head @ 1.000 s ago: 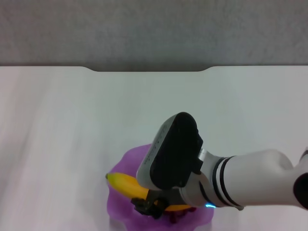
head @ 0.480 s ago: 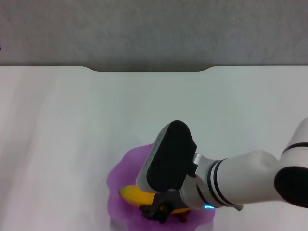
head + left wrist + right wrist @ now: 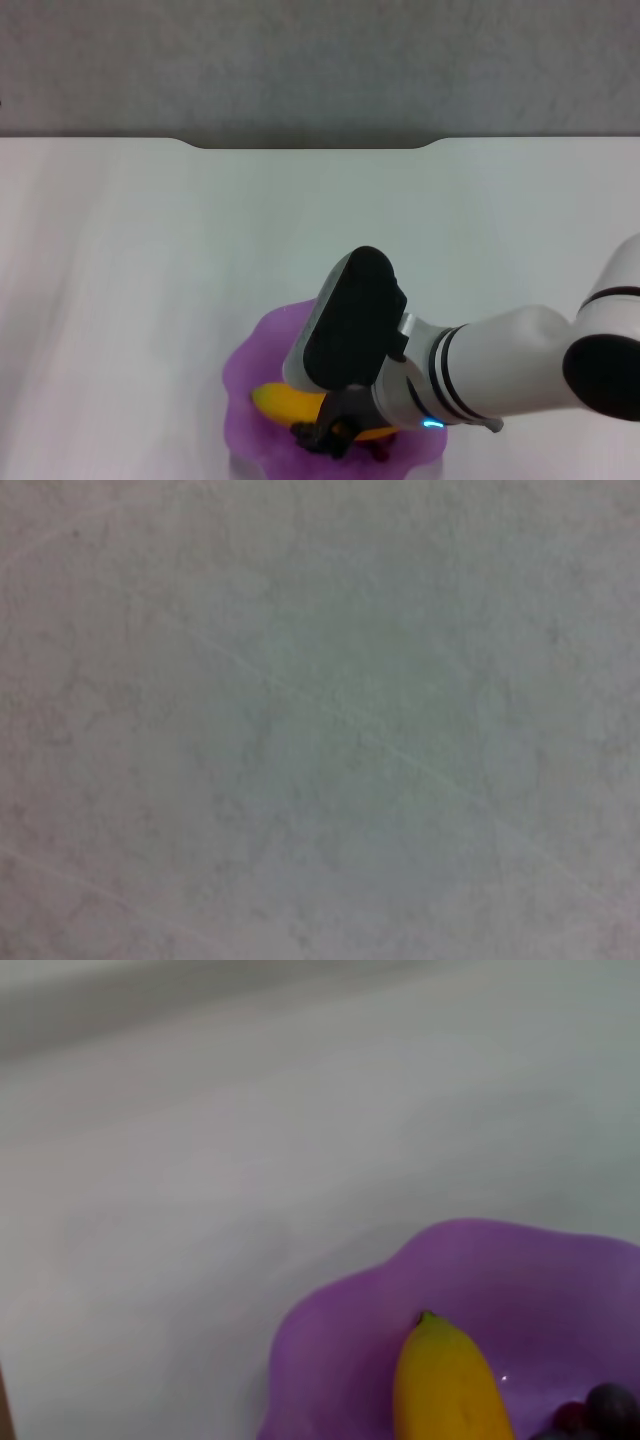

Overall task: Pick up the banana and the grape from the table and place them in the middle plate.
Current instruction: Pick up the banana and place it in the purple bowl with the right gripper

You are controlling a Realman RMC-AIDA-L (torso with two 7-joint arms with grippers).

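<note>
The yellow banana (image 3: 280, 402) lies low inside the purple middle plate (image 3: 258, 358) at the near edge of the white table (image 3: 150, 250). My right gripper (image 3: 328, 435) reaches down over the plate, shut on the banana's middle. The right wrist view has the banana's tip end (image 3: 448, 1385) inside the plate (image 3: 345, 1335). Dark red grapes (image 3: 381, 452) peek out beside the banana under the wrist, and a few grapes (image 3: 592, 1406) also show from the right wrist. The left gripper is out of view; its wrist camera takes in only a plain grey surface.
The right forearm (image 3: 500, 375) crosses the near right part of the table and hides much of the plate. A shallow notch (image 3: 310, 145) cuts the table's far edge. Bare tabletop spreads left of and beyond the plate.
The right gripper has lowered the banana from above the plate's left rim down into the plate and drawn it slightly right. Over the last half second it has barely moved.
</note>
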